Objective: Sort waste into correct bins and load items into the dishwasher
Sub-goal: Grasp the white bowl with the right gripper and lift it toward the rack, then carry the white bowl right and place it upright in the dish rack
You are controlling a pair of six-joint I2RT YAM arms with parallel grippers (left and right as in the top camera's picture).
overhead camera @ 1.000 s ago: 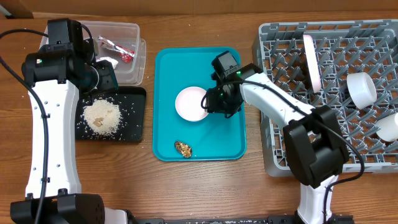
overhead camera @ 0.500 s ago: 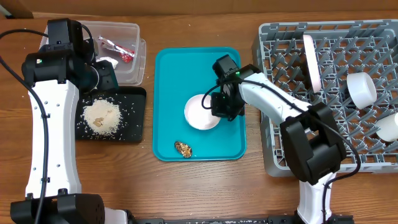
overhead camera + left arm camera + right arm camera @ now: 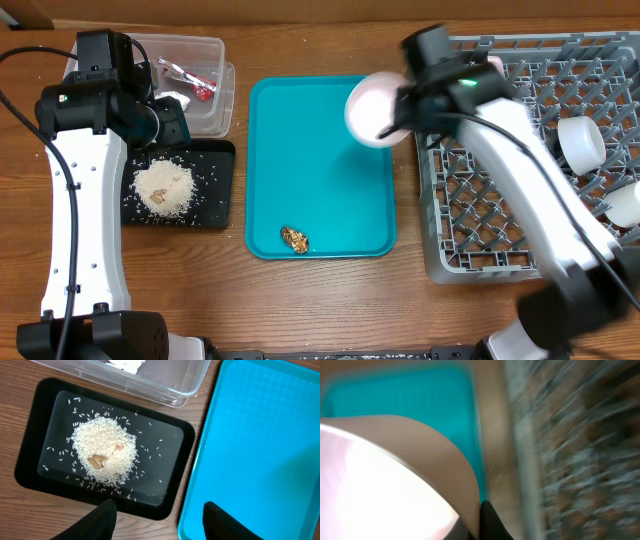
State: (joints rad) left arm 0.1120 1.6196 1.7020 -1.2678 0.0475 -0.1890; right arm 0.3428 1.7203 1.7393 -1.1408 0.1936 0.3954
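The white bowl [image 3: 374, 110] has left the middle of the teal serving tray [image 3: 320, 180], where it sat a second ago. It is now airborne over the tray's far right corner, just beside the left wall of the grey dish rack [image 3: 480, 230]. The right gripper [image 3: 398, 120] carries it, and the arm is blurred by the speed of the swing. In the right wrist view the bowl [image 3: 385, 475] fills the lower left of the frame with one dark finger against its rim, so I judge the fingers clamped on that rim, though the blur hides detail. The left gripper [image 3: 157, 522] has not shifted: its fingers stand wide apart and empty above the far edge of the black tray [image 3: 30, 460], which holds the rice scraps [image 3: 102, 455]. The red wrapper [image 3: 190, 82] lies in the clear tub [image 3: 215, 100]. Only the brown food lump [image 3: 294, 237] is left on the teal tray. Finding: the bowl is in transit to the rack and not yet seated; the lump remains unsorted.
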